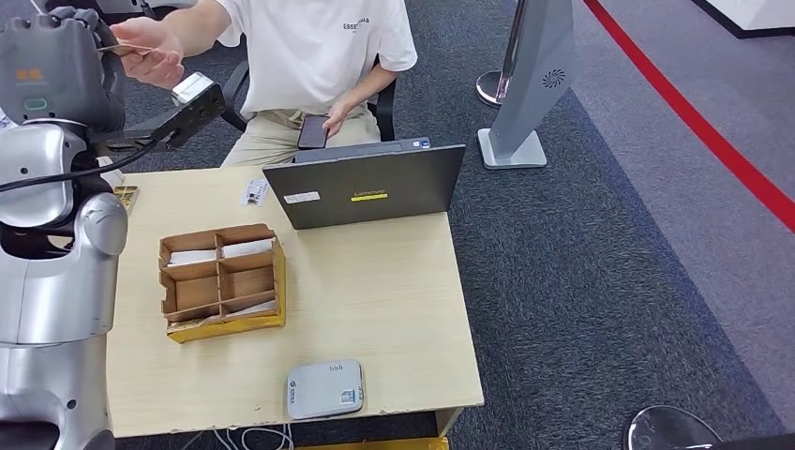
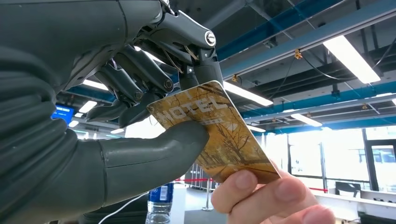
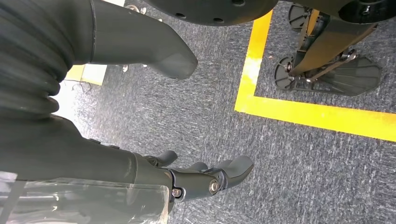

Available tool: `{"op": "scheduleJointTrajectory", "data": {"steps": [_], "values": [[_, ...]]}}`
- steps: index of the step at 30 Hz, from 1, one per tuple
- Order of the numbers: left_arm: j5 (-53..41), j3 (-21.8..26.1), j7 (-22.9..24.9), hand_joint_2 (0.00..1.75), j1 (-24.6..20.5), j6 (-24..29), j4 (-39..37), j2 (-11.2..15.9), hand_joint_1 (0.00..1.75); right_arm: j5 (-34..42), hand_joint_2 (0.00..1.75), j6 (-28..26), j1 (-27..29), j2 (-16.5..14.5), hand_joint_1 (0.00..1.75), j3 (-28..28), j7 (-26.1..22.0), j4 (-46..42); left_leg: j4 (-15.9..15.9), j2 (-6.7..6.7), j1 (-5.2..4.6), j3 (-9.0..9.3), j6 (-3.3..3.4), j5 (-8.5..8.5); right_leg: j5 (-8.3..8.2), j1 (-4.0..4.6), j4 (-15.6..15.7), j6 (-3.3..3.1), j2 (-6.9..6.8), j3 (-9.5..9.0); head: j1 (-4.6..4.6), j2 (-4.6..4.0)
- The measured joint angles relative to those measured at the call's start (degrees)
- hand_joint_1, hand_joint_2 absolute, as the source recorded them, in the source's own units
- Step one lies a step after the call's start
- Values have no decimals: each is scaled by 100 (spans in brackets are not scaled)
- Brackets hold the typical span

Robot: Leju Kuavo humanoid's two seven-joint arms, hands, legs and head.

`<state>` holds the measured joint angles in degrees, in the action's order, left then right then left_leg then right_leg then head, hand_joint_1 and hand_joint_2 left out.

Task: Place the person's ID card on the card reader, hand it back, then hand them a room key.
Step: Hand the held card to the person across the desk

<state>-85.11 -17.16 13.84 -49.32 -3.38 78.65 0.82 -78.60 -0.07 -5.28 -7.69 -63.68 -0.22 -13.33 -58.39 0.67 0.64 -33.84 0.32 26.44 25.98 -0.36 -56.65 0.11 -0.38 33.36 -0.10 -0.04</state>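
Room key (image 2: 215,133): golden-brown card printed "HOTEL" over a pattern of bare trees, held up in the air at the far left of the table, in front of the seated person. Left hand (image 2: 140,93) pinches one end of it, grey thumb (image 2: 159,149) pressed on the printed face, darker fingers (image 2: 140,79) curled behind. Person's hand (image 2: 268,198) grips the opposite corner, thumb and finger on the card edge, so both hands touch it at once. From the head view the card (image 1: 127,49) shows edge-on as a thin strip between the raised left hand (image 1: 56,66) and the person's hand (image 1: 159,58).

Right hand (image 3: 187,179): hanging over grey carpet (image 3: 196,116), holding nothing, fingers spread apart and lightly bent; yellow floor tape (image 3: 299,112) beside it.

Card reader (image 1: 324,388): flat grey unit near the front edge of the table (image 1: 394,300), white cables trailing off the edge below it.

Cardboard organiser (image 1: 221,281): brown, divided into compartments, left of centre; white cards lie in the two far compartments and one near compartment.

Laptop (image 1: 366,183): open, lid back facing the robot, at the far edge. Small white card (image 1: 253,192) lies flat just left of it.

Person: seated behind the table in a white shirt, other hand holding a dark phone (image 1: 312,131) in the lap.
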Motion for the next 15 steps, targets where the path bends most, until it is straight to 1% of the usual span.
{"op": "scheduleJointTrajectory", "data": {"steps": [3, 7, 15], "values": [[0, -2, 0, 175, -5, 1, -13, 14, 175, -1, 175, -7, 0, 0, 0, 1, 2, 0, 0, -1, 0, 0, 0, 0, 0, 0, 0, 0, 0, 0, 0, 0], [0, -2, -7, 175, -2, 1, -50, 18, 0, -2, 175, -13, 1, 0, 0, 1, 10, 0, 0, -1, -1, -1, 0, 0, 0, 0, 0, 0, 0, 0, 0, 0], [0, -2, -45, 175, 3, 51, -91, 30, 0, -9, 175, -13, -1, 0, 0, 1, 15, 0, 0, -1, 0, -3, 0, 0, 0, 0, 0, 0, -1, 0, 0, 0]]}}
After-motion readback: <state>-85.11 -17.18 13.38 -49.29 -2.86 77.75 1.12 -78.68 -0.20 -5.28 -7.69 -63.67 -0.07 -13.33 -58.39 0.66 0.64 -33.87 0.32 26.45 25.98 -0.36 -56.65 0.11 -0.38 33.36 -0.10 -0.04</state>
